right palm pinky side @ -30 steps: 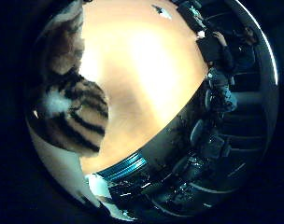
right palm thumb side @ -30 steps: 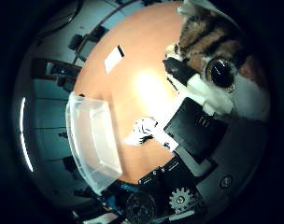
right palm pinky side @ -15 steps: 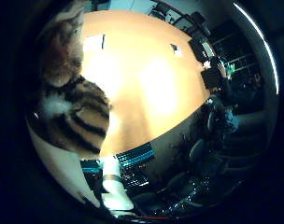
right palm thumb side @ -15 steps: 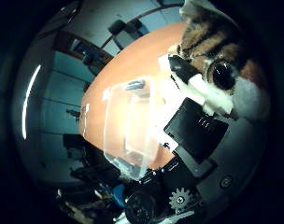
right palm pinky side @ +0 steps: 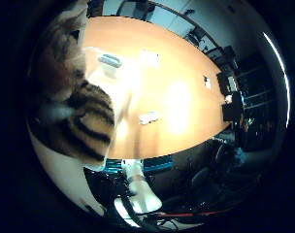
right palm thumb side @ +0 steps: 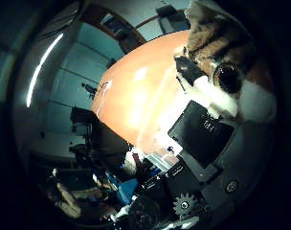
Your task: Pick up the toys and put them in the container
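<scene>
A striped orange, black and white plush toy (right palm thumb side: 218, 40) lies right against my palm, and my hand (right palm thumb side: 197, 123) is shut on it, with white and black fingers curled against its side. The little finger side palm view shows the same toy's striped body (right palm pinky side: 78, 115) filling one side, held high above the orange wooden table (right palm pinky side: 177, 92). One white finger (right palm pinky side: 138, 190) shows at the edge of that view. I cannot make out the clear container with certainty in either view.
Small things lie on the far part of the table: a grey-blue object (right palm pinky side: 111, 61), a white one (right palm pinky side: 147, 57) and a small pale one (right palm pinky side: 147, 118). Chairs and desks stand beyond the table's edge (right palm pinky side: 230, 102). The thumb side palm view shows the table (right palm thumb side: 145, 86) and room walls.
Both views have swung as the hand turned, still holding the toy. The clear container seen in the thumb side palm view earlier has passed out of sight.
</scene>
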`<move>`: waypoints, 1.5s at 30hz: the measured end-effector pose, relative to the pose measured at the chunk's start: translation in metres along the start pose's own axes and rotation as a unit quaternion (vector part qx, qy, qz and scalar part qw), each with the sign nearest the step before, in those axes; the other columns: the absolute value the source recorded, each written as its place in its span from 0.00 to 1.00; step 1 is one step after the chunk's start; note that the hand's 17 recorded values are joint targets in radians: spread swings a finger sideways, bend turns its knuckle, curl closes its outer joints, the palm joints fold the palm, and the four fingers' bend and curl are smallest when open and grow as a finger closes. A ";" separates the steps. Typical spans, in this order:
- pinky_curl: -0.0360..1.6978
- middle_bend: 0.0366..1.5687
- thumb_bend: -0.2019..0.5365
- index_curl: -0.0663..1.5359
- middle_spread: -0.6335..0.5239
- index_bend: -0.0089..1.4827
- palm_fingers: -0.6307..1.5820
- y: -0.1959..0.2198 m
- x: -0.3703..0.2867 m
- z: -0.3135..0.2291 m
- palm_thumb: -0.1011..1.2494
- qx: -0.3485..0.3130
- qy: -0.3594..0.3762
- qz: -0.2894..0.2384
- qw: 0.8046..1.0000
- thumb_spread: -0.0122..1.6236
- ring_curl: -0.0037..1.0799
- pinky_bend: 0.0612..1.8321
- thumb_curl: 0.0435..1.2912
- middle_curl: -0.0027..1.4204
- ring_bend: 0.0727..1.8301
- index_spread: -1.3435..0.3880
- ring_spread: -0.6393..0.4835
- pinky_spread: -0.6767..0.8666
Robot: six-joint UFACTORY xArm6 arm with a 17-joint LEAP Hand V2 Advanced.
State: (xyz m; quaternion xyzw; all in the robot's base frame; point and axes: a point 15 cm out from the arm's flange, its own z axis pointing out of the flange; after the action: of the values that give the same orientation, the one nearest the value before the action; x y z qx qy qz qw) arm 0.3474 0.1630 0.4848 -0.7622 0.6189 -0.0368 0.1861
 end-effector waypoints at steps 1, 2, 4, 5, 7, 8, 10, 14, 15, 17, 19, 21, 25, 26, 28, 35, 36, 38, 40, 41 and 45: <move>0.68 0.78 0.25 0.73 0.39 0.60 0.75 -0.003 -0.005 0.001 0.88 0.005 -0.003 -0.005 1.000 0.58 0.81 0.59 0.52 0.68 0.69 0.58 0.33 0.28; 0.69 0.78 0.25 0.73 0.39 0.60 0.75 -0.004 -0.010 0.003 0.88 0.007 -0.006 -0.010 1.000 0.58 0.81 0.58 0.52 0.68 0.69 0.58 0.33 0.28; 0.69 0.78 0.25 0.73 0.38 0.59 0.75 -0.007 -0.022 0.008 0.88 0.011 -0.010 -0.024 1.000 0.58 0.81 0.58 0.52 0.68 0.69 0.58 0.33 0.28; 0.69 0.78 0.25 0.73 0.38 0.59 0.75 -0.009 -0.026 0.011 0.88 0.011 -0.011 -0.030 0.999 0.59 0.81 0.58 0.52 0.68 0.69 0.57 0.33 0.28; 0.69 0.78 0.25 0.73 0.38 0.59 0.75 -0.012 -0.030 0.017 0.88 0.013 -0.004 -0.041 0.999 0.59 0.82 0.58 0.52 0.68 0.69 0.57 0.33 0.28; 0.69 0.78 0.25 0.73 0.38 0.59 0.75 -0.013 -0.031 0.018 0.87 0.015 -0.002 -0.043 0.999 0.59 0.82 0.58 0.52 0.68 0.69 0.57 0.33 0.28; 0.69 0.77 0.24 0.74 0.38 0.58 0.75 -0.017 -0.034 0.018 0.83 0.024 -0.004 -0.045 0.999 0.61 0.82 0.58 0.51 0.68 0.69 0.57 0.33 0.27; 0.62 0.70 0.21 0.70 0.37 0.48 0.72 -0.022 -0.037 0.021 0.73 0.037 -0.008 -0.047 0.998 0.66 0.74 0.50 0.43 0.63 0.65 0.57 0.34 0.24; 0.61 0.68 0.23 0.68 0.37 0.45 0.71 -0.020 -0.036 0.025 0.71 0.034 -0.007 -0.046 0.998 0.67 0.72 0.48 0.41 0.61 0.63 0.56 0.33 0.22; 0.57 0.62 0.23 0.64 0.36 0.35 0.65 -0.016 -0.034 0.032 0.67 0.029 -0.005 -0.048 0.998 0.69 0.67 0.44 0.36 0.58 0.61 0.56 0.33 0.19; 0.56 0.57 0.24 0.62 0.35 0.27 0.61 -0.015 -0.032 0.035 0.65 0.027 -0.003 -0.050 0.998 0.70 0.65 0.43 0.34 0.56 0.62 0.55 0.33 0.18; 0.55 0.52 0.24 0.57 0.35 0.18 0.56 -0.014 -0.030 0.039 0.62 0.025 0.001 -0.050 0.998 0.70 0.63 0.40 0.31 0.53 0.63 0.54 0.34 0.19; 0.55 0.34 0.23 0.47 0.40 0.14 0.36 -0.010 -0.023 0.034 0.57 0.028 0.009 -0.053 0.998 0.69 0.54 0.34 0.27 0.44 0.50 0.51 0.42 0.38; 0.54 0.31 0.23 0.45 0.43 0.14 0.34 -0.009 -0.022 0.030 0.56 0.031 0.011 -0.056 0.998 0.69 0.51 0.33 0.26 0.41 0.46 0.51 0.46 0.43; 0.50 0.24 0.23 0.41 0.49 0.14 0.31 -0.008 -0.016 0.021 0.53 0.039 0.019 -0.068 0.997 0.68 0.43 0.31 0.25 0.36 0.37 0.51 0.57 0.56; 0.38 0.15 0.23 0.29 0.60 0.11 0.30 0.004 0.016 0.003 0.46 0.033 0.041 -0.082 0.995 0.65 0.29 0.26 0.21 0.27 0.25 0.51 0.75 0.75; 0.37 0.15 0.23 0.28 0.60 0.11 0.30 0.008 0.024 0.000 0.45 0.029 0.046 -0.080 0.995 0.65 0.29 0.26 0.21 0.27 0.24 0.51 0.76 0.76; 0.35 0.15 0.23 0.26 0.61 0.11 0.30 0.018 0.042 -0.011 0.44 0.024 0.056 -0.076 0.995 0.65 0.27 0.25 0.20 0.26 0.22 0.52 0.76 0.76; 0.32 0.13 0.24 0.25 0.61 0.12 0.31 0.025 0.066 -0.017 0.43 0.021 0.068 -0.068 0.995 0.65 0.26 0.24 0.20 0.25 0.21 0.53 0.76 0.76; 0.31 0.13 0.24 0.24 0.61 0.12 0.32 0.031 0.080 -0.016 0.43 0.016 0.075 -0.065 0.995 0.65 0.26 0.23 0.20 0.25 0.21 0.53 0.76 0.76; 0.28 0.12 0.24 0.23 0.60 0.12 0.34 0.051 0.143 -0.011 0.43 0.000 0.104 -0.044 0.994 0.65 0.24 0.22 0.19 0.24 0.19 0.54 0.75 0.76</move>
State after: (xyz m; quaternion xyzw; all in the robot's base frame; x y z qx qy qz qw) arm 0.3302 0.0154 0.4539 -0.7807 0.6007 -0.1244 0.1187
